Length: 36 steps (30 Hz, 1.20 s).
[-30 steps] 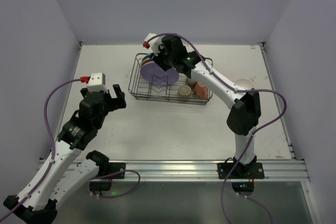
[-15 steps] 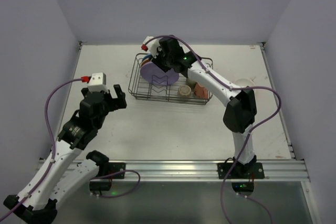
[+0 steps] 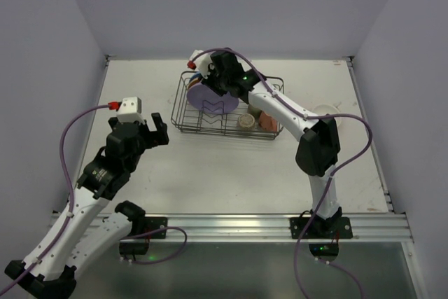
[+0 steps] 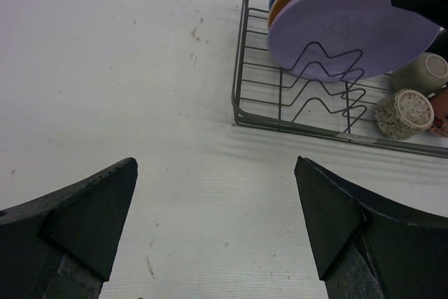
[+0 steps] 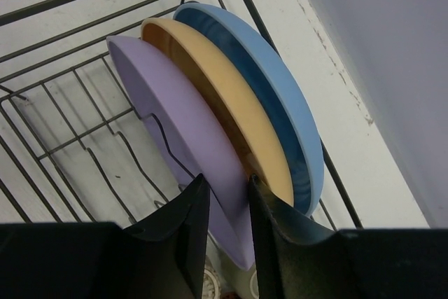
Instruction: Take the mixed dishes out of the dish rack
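While the left hand [image 4: 215,166] hangs over bare counter [image 4: 105,68] with its fingers spread wide and nothing between them, the right hand [image 5: 225,181] is down at the far left corner of the dish rack [image 4: 241,68]. Its two fingers straddle the top edge of the purple plate [image 5: 161,110] - one finger on each face, the gap between them narrow and filled by the rim. Whether they already press on the plate I cannot tell.

Just past the finger on the outer side stands the tan plate [image 5: 210,82], and beyond that the blue plate [image 5: 273,96]. All three are upright on edge in the wire dividers, leaning a little, packed face to face.

From the left hand, the rack lies ahead and to the right, well apart from its fingers. Toward the rack's right end, below the purple plate in that view, sit a speckled beige cup [image 4: 402,113] and an olive-grey cup [image 4: 427,71] close together - a pink cup [image 4: 441,113] shows only at the picture's edge beside them.
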Each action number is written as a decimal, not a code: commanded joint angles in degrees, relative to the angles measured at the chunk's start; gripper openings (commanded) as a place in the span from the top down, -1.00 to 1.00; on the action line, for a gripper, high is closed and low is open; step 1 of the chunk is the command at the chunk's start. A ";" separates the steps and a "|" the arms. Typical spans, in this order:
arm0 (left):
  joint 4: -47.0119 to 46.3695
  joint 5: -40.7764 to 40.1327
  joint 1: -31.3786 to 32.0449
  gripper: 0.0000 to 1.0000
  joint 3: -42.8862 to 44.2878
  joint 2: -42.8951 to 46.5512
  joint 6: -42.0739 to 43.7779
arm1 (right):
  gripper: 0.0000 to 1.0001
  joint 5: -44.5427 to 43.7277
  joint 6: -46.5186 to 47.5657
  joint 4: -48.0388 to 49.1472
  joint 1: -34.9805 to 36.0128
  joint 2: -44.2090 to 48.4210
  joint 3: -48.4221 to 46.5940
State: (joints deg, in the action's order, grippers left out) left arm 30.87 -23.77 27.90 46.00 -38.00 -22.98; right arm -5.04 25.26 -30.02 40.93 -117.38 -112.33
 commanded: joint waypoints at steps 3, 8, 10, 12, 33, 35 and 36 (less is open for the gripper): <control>-2.57 0.39 0.22 -1.00 -0.47 -0.15 0.83 | 0.40 0.03 1.81 -0.74 0.47 -1.09 -1.57; -2.75 0.39 0.22 -1.00 -0.47 0.12 0.83 | 0.46 -0.14 3.30 0.66 0.47 -1.45 -0.35; -2.66 0.48 0.22 -1.00 -0.38 0.21 0.83 | 0.50 -0.32 3.75 1.71 0.47 -1.45 0.18; -2.66 0.48 0.22 -1.00 -0.47 0.29 0.83 | 0.55 0.02 4.89 2.68 0.47 -1.27 1.15; -2.66 0.48 0.22 -1.00 -0.56 1.35 0.83 | 1.00 10.83 16.23 19.64 1.88 11.11 20.83; -2.57 0.48 0.22 -1.00 -0.56 1.43 0.83 | 1.00 10.84 17.28 21.05 1.88 11.82 22.15; -2.66 0.48 0.22 -1.00 -0.56 1.61 0.83 | 1.00 11.36 17.28 21.06 1.88 11.83 22.42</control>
State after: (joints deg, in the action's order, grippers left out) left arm 30.81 -23.55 27.90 46.00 -36.97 -22.98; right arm 0.27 42.09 -11.38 41.63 -107.85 -91.77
